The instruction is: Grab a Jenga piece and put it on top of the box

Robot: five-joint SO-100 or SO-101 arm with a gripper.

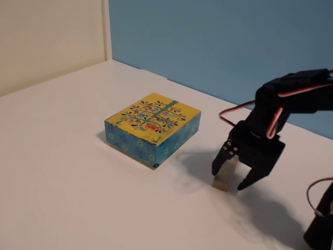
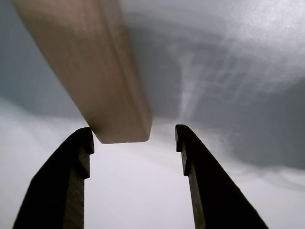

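Note:
The box, yellow on top with a tree pattern and blue patterned sides, sits on the white table left of the arm. A pale tan Jenga piece lies on the table to the right of the box. My black gripper hangs over it, open, with a finger on each side of the block. In the wrist view the Jenga piece runs away from the camera, its near end between the two fingertips, closer to the left one. A gap shows to the right finger. My gripper is not closed on it.
The white table extends wide to the left and front. A blue wall stands behind, with a cream wall at the left. Red and white cables hang from the arm, and another dark part of the arm sits at the lower right.

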